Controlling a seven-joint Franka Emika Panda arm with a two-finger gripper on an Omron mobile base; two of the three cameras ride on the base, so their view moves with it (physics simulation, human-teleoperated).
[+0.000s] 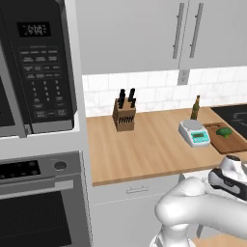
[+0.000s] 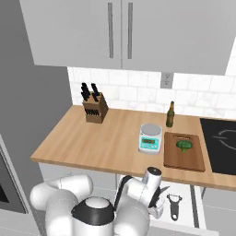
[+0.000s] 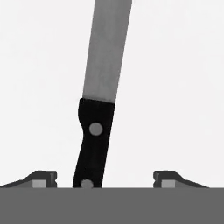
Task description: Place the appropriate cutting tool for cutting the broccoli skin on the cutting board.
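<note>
A knife [image 3: 97, 131] with a black riveted handle and a grey blade lies on the white floor of an open drawer [image 2: 190, 199]. My gripper [image 3: 105, 180] hangs open just above it, one fingertip [image 3: 41, 179] on each side of the handle, not touching it. In the right base view the gripper [image 2: 156, 203] reaches down into the drawer, with a black peeler [image 2: 174, 205] lying just to its right. On the worktop above, the reddish-brown cutting board [image 2: 184, 160] [image 1: 234, 143] carries the small green broccoli [image 2: 185, 145] [image 1: 223, 131].
A pale grey scale [image 2: 150, 137] [image 1: 194, 132] stands left of the board, with a dark bottle [image 2: 170, 115] behind it. A knife block [image 2: 94, 109] [image 1: 124, 116] sits at the back left. A black cooktop [image 2: 220, 144] lies right of the board. Microwave [image 1: 36, 62] and oven [image 1: 41, 202] stand far left.
</note>
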